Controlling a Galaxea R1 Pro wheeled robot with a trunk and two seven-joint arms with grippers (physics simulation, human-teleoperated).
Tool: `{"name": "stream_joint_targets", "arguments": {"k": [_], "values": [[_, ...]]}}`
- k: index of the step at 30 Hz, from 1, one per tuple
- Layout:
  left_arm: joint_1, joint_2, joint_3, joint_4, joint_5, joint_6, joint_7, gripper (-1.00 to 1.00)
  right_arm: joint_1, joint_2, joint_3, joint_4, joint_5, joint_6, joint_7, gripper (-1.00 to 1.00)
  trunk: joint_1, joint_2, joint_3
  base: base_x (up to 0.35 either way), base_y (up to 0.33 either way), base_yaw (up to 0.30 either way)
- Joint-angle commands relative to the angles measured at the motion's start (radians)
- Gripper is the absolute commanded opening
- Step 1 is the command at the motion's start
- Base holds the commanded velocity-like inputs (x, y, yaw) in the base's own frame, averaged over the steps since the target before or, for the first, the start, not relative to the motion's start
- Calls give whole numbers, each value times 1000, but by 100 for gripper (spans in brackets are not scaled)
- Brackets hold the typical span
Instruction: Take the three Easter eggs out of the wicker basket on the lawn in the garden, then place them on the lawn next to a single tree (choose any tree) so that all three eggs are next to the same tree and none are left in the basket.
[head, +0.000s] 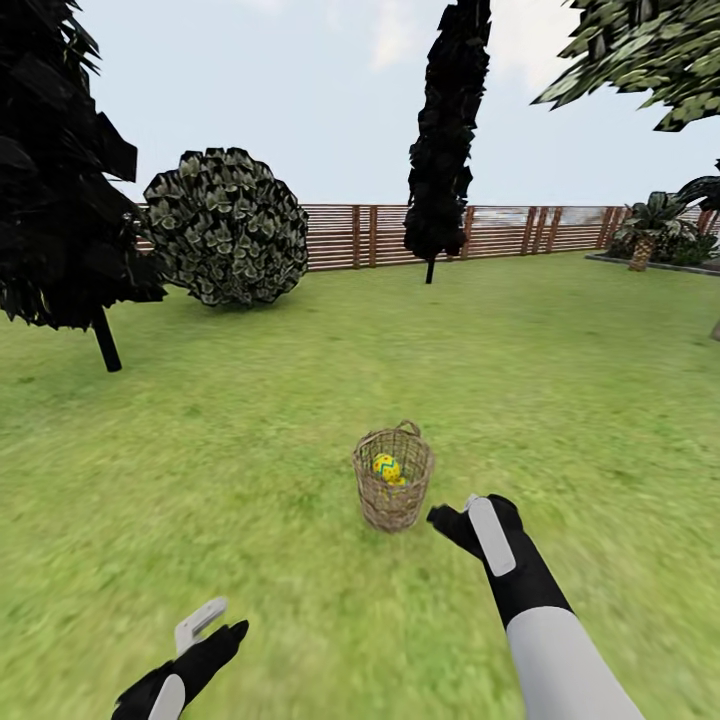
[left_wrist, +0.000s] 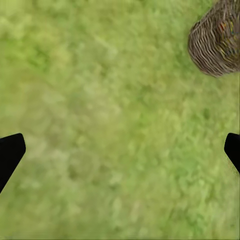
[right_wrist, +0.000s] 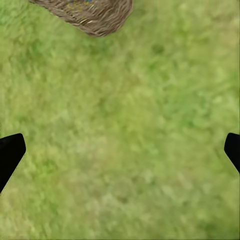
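The wicker basket (head: 393, 488) stands upright on the lawn (head: 250, 450), a little ahead of me. A yellow Easter egg (head: 386, 466) with blue zigzag lies inside it, and a bit of yellow shows beside that egg; how many eggs it holds I cannot tell. My right gripper (head: 468, 520) hangs open just right of the basket, near its base, with nothing in it. Nearer me on the left, my left gripper (head: 213, 630) is open and empty above the grass. Both wrist views catch the basket (left_wrist: 216, 42) (right_wrist: 92, 15) at their edge. A leafy tree canopy (head: 640, 50) reaches in at upper right.
Dark narrow cypress-like trees stand at the left (head: 60, 180) and at the centre back (head: 445, 130). A round bush (head: 228, 228) sits before the slatted wooden fence (head: 360, 236). A palm-like plant (head: 648, 228) grows at the far right. Open grass lies all around the basket.
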Motion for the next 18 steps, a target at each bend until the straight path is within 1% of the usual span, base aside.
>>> {"name": "stream_joint_targets", "arguments": {"k": [1,5,11,18], "values": [[0,-1,2,-2,11,6,6,100,-1,1,-2,2,-11,-3,-10,100,1,-1,-1,330,0,0],[0,-1,2,-2,10,6,6,100,-10,0,-2,31,-11,-32,-9,100,1,-1,-1,330,0,0],[0,-1,2,-1,11,6,6,100,-52,-2,-2,121,-11,-58,-9,100,1,-1,-1,330,0,0],[0,-1,2,-1,10,6,7,100,-69,-2,-2,164,-11,-93,-9,100,1,-1,-1,330,0,0]]}}
